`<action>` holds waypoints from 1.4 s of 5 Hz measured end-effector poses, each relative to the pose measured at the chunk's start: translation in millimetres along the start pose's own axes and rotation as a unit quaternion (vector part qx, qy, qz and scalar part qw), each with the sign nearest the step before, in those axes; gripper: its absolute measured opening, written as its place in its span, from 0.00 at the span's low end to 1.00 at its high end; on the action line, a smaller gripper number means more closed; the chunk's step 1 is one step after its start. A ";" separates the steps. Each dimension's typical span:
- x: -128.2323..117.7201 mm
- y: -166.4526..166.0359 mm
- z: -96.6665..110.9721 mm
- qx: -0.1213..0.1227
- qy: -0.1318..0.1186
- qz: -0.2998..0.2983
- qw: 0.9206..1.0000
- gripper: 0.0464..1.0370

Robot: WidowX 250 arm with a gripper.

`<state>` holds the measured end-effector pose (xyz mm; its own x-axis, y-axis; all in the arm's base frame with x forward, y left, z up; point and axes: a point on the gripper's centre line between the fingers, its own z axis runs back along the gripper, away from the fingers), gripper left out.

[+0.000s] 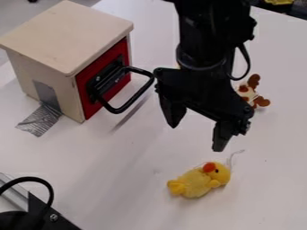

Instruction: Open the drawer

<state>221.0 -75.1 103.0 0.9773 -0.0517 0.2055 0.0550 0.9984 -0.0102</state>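
Where the white table (126, 179) ends at the upper left, grey floor (24, 15) shows past its edge. Faint soft shadows lie across the pale surface, and at the upper right, beyond the far edge, sit dark things with a patch of yellow among them. In the lower left corner are a metal rail (13, 197), a black plate (60, 222) and a looping black cable (45, 182).

The drawer (123, 82) is at the upper left, set in a pale wooden box (66, 36), and looks shut, its red front level with the box. That front faces right and slightly toward the bottom of the view; its long side runs from lower left to upper right. The black handle (133, 99) juts out from it, with its long bar slanting the same way. Grey tape (41, 119) runs down the box's side onto the table.

The gripper (196, 138) hangs pointing down, right of the handle, its two fingers spread apart with nothing between them. Whether its body touches the handle, I cannot tell. Below it in the view lies a yellow toy duck (201, 180), and behind it, to the right, a brown and white soft toy (248, 93).
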 end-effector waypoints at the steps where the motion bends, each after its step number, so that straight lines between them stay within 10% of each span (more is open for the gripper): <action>1: -3.7 0.6 -3.8 0.003 0.009 -0.002 1.000 0.96; 7: 40.4 115.9 -78.7 0.081 0.057 0.001 0.995 0.96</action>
<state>283.0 36.8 33.1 0.9947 -0.0431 0.0935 0.0287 0.9882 0.1502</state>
